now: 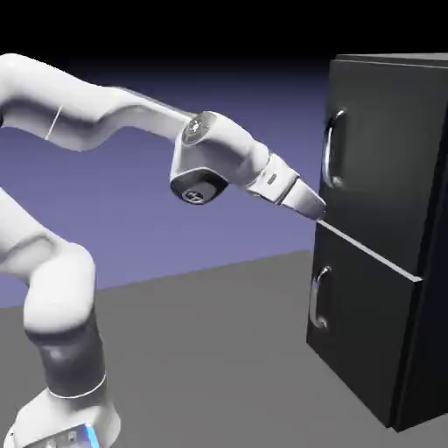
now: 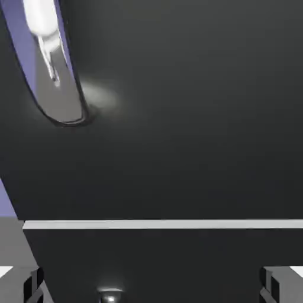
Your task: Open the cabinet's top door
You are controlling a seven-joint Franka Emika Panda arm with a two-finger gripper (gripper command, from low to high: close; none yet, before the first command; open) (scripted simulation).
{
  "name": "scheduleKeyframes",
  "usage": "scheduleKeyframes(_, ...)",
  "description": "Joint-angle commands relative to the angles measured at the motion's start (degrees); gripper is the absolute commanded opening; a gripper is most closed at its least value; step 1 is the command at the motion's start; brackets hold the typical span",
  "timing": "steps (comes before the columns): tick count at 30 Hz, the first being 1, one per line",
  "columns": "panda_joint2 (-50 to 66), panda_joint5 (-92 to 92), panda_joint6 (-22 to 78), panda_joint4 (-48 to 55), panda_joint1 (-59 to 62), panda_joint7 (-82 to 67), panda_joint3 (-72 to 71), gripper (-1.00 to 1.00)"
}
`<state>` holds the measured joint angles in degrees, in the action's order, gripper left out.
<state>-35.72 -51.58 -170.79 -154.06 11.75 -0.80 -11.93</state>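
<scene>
From the side, the white arm (image 1: 61, 262) rises at the lower left, folds back on itself and reaches out level to the right, its forearm sloping slightly down toward the cabinet (image 1: 385, 236). The wrist is bent so the pincer (image 1: 317, 210) points at the cabinet's front, tilted a little downward. Its tip sits right at the pale seam between the two panels, at the bottom edge of the top door (image 1: 376, 149), below that door's curved silver handle (image 1: 331, 149) and above the lower handle (image 1: 318, 297). From here I cannot tell whether the tip touches the panel. The cabinet stands on the grey floor (image 1: 219, 350) at the right, its top door shut flush.

Looking along the hand, the black door front (image 2: 189, 118) fills nearly everything. The upper handle (image 2: 56, 65) shows at the top left, mirror-bright. A pale horizontal line (image 2: 165, 224) marks the seam between the panels. The two grey fingertips (image 2: 23, 284) sit at the bottom corners, spread as wide as they go, with nothing between them but black panel and the top of the lower silver handle; the pincer has hold of nothing.
</scene>
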Motion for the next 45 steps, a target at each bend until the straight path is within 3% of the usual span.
scheduleKeyframes(1,-0.1,-2.5,0.2,0.3,0.6,-2.1,-0.6,0.0)
scheduleKeyframes(45,-6.6,-111.1,6.9,15.0,26.8,-93.2,-25.7,0.0)
